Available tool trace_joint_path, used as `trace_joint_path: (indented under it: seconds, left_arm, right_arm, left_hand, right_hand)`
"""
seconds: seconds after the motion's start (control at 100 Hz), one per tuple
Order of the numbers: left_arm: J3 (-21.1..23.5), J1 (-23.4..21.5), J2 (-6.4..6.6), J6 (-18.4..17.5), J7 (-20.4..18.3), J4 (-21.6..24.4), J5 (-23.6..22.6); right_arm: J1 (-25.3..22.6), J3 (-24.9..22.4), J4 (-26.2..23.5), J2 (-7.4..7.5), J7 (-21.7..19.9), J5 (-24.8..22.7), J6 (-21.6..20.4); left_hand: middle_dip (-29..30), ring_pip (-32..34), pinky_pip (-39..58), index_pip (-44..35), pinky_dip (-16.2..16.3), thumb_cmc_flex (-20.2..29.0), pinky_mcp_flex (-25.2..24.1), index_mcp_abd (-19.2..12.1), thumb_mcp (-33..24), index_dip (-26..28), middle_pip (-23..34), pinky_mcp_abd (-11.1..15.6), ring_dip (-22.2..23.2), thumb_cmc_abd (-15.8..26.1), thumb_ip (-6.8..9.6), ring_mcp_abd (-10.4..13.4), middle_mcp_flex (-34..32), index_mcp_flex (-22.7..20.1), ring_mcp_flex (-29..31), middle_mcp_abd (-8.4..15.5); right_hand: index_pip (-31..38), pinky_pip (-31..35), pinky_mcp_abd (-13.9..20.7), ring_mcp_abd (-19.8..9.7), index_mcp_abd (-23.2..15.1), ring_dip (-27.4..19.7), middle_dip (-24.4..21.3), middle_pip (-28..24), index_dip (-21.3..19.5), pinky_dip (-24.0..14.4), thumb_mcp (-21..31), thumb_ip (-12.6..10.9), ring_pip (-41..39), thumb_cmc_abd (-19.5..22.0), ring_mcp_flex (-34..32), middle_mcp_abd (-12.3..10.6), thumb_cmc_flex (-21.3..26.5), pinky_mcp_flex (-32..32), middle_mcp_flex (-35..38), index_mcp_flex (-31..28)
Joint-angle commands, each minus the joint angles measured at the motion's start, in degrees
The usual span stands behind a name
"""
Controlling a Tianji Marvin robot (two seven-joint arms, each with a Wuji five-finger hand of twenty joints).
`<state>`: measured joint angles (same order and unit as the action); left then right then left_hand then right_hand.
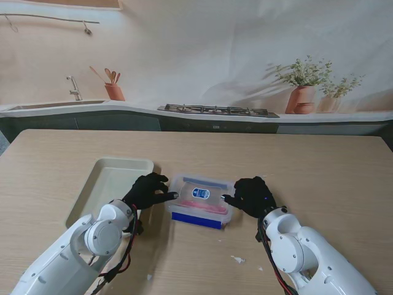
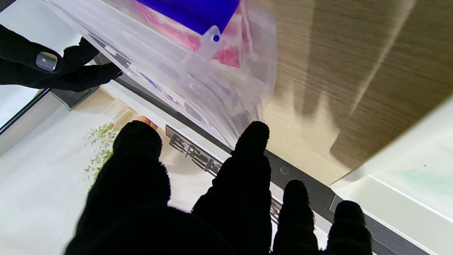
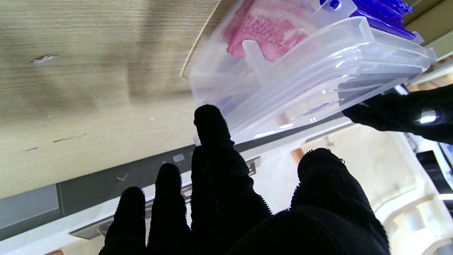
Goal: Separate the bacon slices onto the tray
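Observation:
A clear plastic box (image 1: 201, 200) with a lid and blue clips stands on the wooden table, pink bacon (image 1: 206, 208) showing through its wall. My left hand (image 1: 147, 190) rests at the box's left end, fingers spread, fingertips touching the lid edge. My right hand (image 1: 252, 195) does the same at the right end. Neither hand is closed around the box. The left wrist view shows the box (image 2: 184, 81), the bacon (image 2: 226, 56) and my right hand's fingertips (image 2: 88, 74) on the far rim. The right wrist view shows the bacon (image 3: 269, 32) inside the box (image 3: 318, 81).
A pale, empty tray (image 1: 113, 181) lies left of the box, close beside my left hand; its corner (image 2: 407, 177) shows in the left wrist view. A small white scrap (image 1: 237, 259) lies on the table near my right forearm. A printed kitchen backdrop stands behind the table's far edge.

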<state>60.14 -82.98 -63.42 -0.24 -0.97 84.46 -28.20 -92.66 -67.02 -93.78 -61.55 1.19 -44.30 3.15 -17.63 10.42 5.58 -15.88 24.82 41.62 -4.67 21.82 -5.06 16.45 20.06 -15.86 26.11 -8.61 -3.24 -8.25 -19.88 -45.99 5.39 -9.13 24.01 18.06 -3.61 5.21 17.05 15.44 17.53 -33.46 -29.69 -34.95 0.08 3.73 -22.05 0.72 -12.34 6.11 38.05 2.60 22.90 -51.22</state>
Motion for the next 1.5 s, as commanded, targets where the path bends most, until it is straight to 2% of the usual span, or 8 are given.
trace_joint_path:
  seconds: [0.0,0.25,0.76,0.97,1.05,1.49]
  left_arm:
    - [0.0,-0.5,-0.6,-0.5,-0.6,1.1,0.2]
    - [0.3,-0.9,-0.74,-0.9,-0.2,1.4,0.8]
    - [1.6,-2.5,-0.23,-1.3,-0.2,2.4,-2.1]
    - [1.9,-2.9,-0.05,-1.2,-0.2,2.2,-3.3]
    - [1.9,-3.0,-0.11,-1.7,0.3,2.2,-3.5]
    - [1.3,-2.9,-0.17,-2.0,0.9,4.0,-4.5]
  right_arm:
    - [-0.5,0.2,-1.1,-0.93,-0.4,0.7,-0.5]
    - [-0.6,-0.2,-1.5,-1.31,0.1,3.1,-0.6]
    - [-1.1,-0.4,-2.1,-1.25,0.2,3.0,-1.7]
    - [-1.3,-0.4,-2.4,-1.22,0.2,2.7,-1.6]
    - [-1.4,-0.4,-2.4,-1.26,0.4,2.6,-1.3]
    - [-2.2,-1.4,-2.8,-1.41,1.3,2.5,-1.4]
  left_hand:
    - [0.7,0.3,-0.7,0.4,0.6,1.0,-0.3,-7.0,-1.3,-0.6,0.6,1.0,0.7,1.4,2.27,1.7,1.4,0.6,-1.5,1.9]
    - [0.8,0.6,-0.7,0.3,0.7,0.7,-0.4,-7.0,-2.2,-0.7,0.7,1.0,0.6,1.1,2.2,1.8,1.5,0.6,-1.4,2.0]
    - [0.7,1.8,-0.5,-0.6,1.2,1.0,-0.4,-7.9,-5.2,-0.3,1.0,0.9,0.8,-1.2,2.37,1.5,1.1,0.6,-1.1,2.0]
    - [0.6,2.1,-0.4,-1.7,1.4,0.5,-0.4,-8.8,-7.5,0.1,1.1,0.9,0.7,-2.1,2.39,1.1,0.7,0.2,-1.1,1.8]
    - [0.6,2.6,-0.1,-2.9,2.0,-0.7,-0.5,-9.3,-10.0,0.7,1.0,0.8,0.8,-2.7,2.14,1.2,0.6,0.7,-1.0,1.8]
    - [0.5,3.3,0.8,-3.6,3.4,-1.6,-0.6,-8.8,-12.1,0.7,1.2,0.5,1.0,-3.3,1.94,0.7,0.5,0.6,-0.9,1.6]
  right_hand:
    - [-1.3,-0.7,0.7,0.1,-5.7,0.2,0.3,-0.2,0.6,-1.2,-1.2,-1.2,-0.6,2.8,2.0,-0.3,1.2,0.7,-1.4,1.1]
    - [-1.1,-0.7,0.8,0.2,-5.7,0.2,0.3,-0.3,0.6,-1.3,-1.2,-1.2,-0.6,2.4,1.8,-0.3,1.5,0.7,-1.2,1.0]
    - [-0.9,-0.7,0.7,0.3,-6.1,0.3,0.3,-0.2,0.5,-1.3,-1.1,-1.3,-0.6,1.8,1.7,-0.2,2.2,0.6,-1.0,0.8]
    - [-0.8,-0.7,0.7,0.3,-6.2,0.3,0.3,-0.2,0.5,-1.3,-0.9,-1.4,-0.7,1.5,1.7,-0.2,2.6,0.5,-1.0,0.9]
    - [-0.8,-0.7,0.7,0.3,-6.0,0.3,0.3,-0.2,0.5,-1.3,-0.9,-1.4,-0.7,1.4,1.7,-0.2,2.8,0.5,-1.1,1.0]
    - [-0.8,-0.8,0.7,0.5,-5.7,0.3,0.4,-0.4,0.4,-1.3,-0.9,-1.4,-0.8,1.3,1.7,-0.2,3.0,0.5,-1.1,1.2]
